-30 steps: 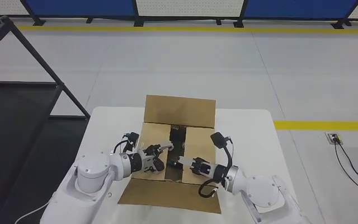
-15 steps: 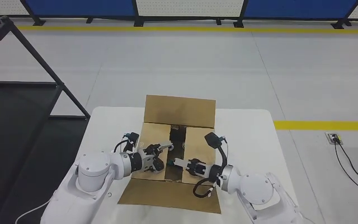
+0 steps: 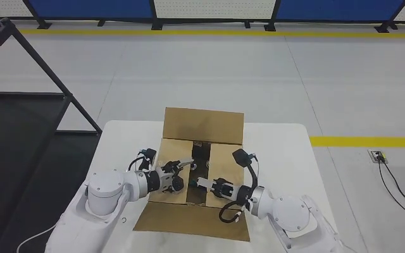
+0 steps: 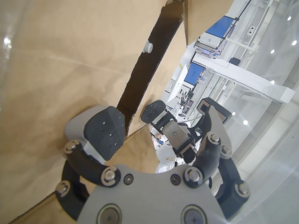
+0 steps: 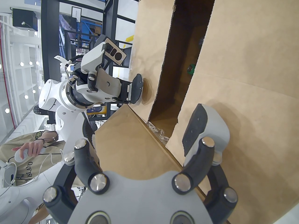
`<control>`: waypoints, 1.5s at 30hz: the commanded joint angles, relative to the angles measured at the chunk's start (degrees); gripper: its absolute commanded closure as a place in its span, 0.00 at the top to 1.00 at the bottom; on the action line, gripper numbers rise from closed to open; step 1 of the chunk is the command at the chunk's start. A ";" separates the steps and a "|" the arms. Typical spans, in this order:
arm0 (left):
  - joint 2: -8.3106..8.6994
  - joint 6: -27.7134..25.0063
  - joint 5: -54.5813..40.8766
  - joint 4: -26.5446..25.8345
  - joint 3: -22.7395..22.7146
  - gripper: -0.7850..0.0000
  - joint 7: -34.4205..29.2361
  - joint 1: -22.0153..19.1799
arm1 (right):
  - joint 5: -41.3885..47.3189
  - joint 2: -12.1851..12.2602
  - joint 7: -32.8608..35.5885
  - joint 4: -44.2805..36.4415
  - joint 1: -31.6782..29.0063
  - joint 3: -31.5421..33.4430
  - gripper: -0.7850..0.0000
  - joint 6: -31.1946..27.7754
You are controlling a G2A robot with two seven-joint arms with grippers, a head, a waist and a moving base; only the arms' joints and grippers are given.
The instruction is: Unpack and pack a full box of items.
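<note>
A brown cardboard box (image 3: pixel 202 126) stands on the white table (image 3: pixel 278 136). Its back flap is up and its two side flaps are folded in, leaving a dark gap (image 3: pixel 197 171) between them. My left gripper (image 3: pixel 181 169) is open over the left flap at the gap's edge, with one pad (image 4: pixel 105 129) resting on the cardboard. My right gripper (image 3: pixel 201 184) is open at the near end of the gap, and its pad (image 5: pixel 195 129) lies against the right flap (image 5: pixel 245 47). Inside the box I see a white cap (image 4: pixel 147 47), a green round item (image 5: pixel 191 68) and paper shreds (image 5: pixel 156 131).
The box's front flap (image 3: pixel 190 221) lies flat toward the table's near edge. A black metal frame (image 3: pixel 38 69) stands off the table on the left. Bare tabletop (image 3: pixel 285 164) lies to the right of the box.
My right gripper has slid a little leftward to the near end of the gap. My left gripper has barely shifted on the left flap.
</note>
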 commanded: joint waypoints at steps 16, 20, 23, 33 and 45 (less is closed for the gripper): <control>1.84 -4.59 -3.15 -11.05 -9.31 1.00 -3.00 6.06 | 11.31 0.17 -5.46 -1.35 -1.92 4.61 1.00 -8.29; 2.81 -8.39 -3.80 -14.18 -13.89 1.00 -8.94 9.30 | 13.19 0.28 -6.82 -1.83 -2.67 5.83 1.00 -9.41; 3.77 -13.48 -3.88 -16.15 -18.65 1.00 -16.60 12.95 | 13.98 0.46 -6.95 -2.06 -3.15 6.80 1.00 -9.92; 4.71 -23.27 -6.82 -19.34 -29.06 1.00 -22.34 22.05 | 14.37 0.94 -5.97 -2.39 -3.31 8.28 1.00 -8.82; 4.68 -23.95 -6.89 -19.75 -29.13 1.00 -21.86 21.97 | 14.32 0.94 -6.24 -2.45 -3.42 8.27 1.00 -8.97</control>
